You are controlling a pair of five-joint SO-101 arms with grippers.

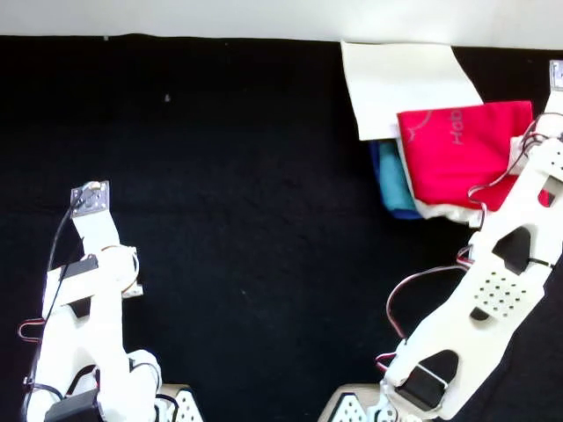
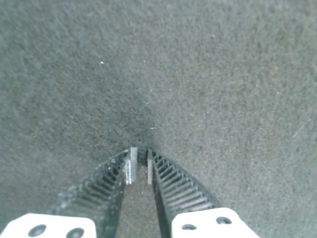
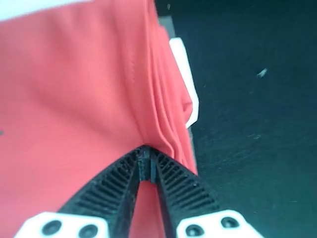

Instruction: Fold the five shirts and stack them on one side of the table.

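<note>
A folded red shirt (image 1: 457, 154) lies on top of a pile at the back right of the black table (image 1: 246, 176). Under it show a blue shirt (image 1: 394, 180) and a white edge (image 1: 444, 211). A white shirt (image 1: 400, 83) lies flat just behind the pile. My right arm (image 1: 501, 281) stretches to the red shirt's right side. In the right wrist view my right gripper (image 3: 147, 161) is shut on the red shirt (image 3: 74, 99) at its layered edge, where the folds bunch toward the tips. My left gripper (image 2: 138, 166) is slightly open over bare black cloth at the near left.
A white layer (image 3: 185, 79) sticks out from under the red shirt's edge in the right wrist view. The left arm (image 1: 92, 299) stands at the near left. The table's back edge meets a pale wall (image 1: 176, 18).
</note>
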